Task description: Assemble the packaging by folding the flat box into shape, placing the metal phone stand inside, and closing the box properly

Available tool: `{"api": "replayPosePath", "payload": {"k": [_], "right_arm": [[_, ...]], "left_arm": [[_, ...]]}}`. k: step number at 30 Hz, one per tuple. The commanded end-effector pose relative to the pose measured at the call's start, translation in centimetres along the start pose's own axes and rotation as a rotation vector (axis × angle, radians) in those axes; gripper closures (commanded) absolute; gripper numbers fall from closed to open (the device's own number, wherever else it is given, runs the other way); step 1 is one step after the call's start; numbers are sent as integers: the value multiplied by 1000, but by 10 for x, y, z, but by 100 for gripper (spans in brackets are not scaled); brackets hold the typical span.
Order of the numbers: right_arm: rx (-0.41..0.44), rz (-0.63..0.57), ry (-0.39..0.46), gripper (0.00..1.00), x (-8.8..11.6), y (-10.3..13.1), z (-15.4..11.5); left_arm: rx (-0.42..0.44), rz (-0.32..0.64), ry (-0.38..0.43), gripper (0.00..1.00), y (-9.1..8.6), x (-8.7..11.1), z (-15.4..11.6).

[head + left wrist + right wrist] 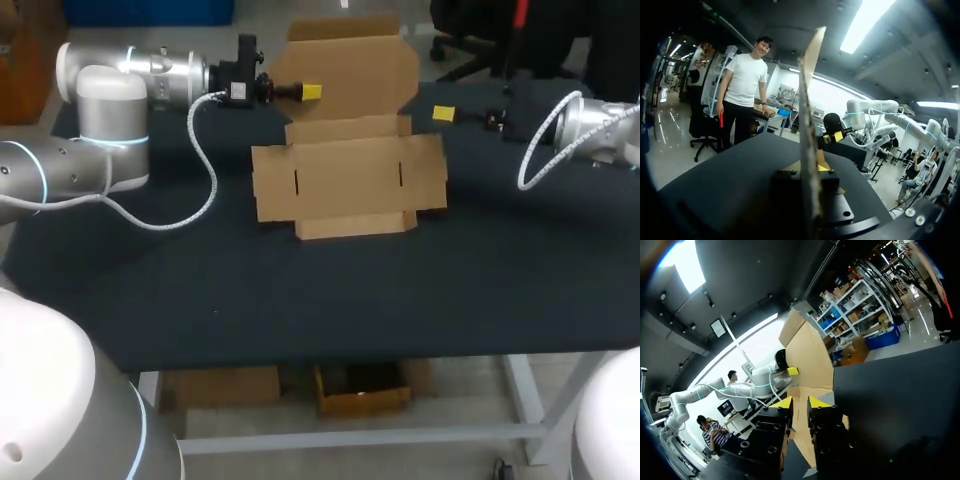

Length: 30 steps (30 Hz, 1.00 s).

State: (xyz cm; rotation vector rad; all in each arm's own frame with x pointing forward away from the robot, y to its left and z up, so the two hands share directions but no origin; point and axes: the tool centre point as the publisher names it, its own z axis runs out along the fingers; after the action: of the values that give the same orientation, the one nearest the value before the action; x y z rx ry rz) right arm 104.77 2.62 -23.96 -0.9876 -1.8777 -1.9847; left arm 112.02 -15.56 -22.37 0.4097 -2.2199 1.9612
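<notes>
Matte black table [300, 290], flat brown cardboard box [345, 180], left claw [312, 92] pinching raised lid [360, 72], right claw [800, 404] parted

One box [348, 185], two hands [308, 92] [443, 114]

My left arm [100, 140] enters from the left, wrist horizontal; left gripper [308, 92] clamps the upright box lid [350, 75] from 2 sides. My right arm [600, 130] enters from the right, held low; right gripper [801, 404] stands with its 2 yellow tips apart, holding nothing.
</notes>
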Motion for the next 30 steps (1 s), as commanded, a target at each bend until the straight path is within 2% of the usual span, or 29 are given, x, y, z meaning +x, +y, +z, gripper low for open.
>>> {"api": "replayPosePath", "payload": {"k": [1, 8, 19, 28, 30], "right_arm": [[3, -9, -136, 100, 26, -7, -13], [46, -36, -210, 100, 43, -17, -22], [142, -91, -379, 100, 69, -58, -36], [216, -115, -412, 100, 81, -92, -44], [216, -115, -412, 100, 81, -92, -44]], "left_arm": [[-4, 17, 17, 100, -4, -8, 4], [-22, 56, 22, 100, -11, -12, 7], [-22, 109, 40, 100, -15, -14, 9], [-15, 121, 70, 100, -16, -7, 7], [-15, 121, 70, 100, -16, -7, 7]]}}
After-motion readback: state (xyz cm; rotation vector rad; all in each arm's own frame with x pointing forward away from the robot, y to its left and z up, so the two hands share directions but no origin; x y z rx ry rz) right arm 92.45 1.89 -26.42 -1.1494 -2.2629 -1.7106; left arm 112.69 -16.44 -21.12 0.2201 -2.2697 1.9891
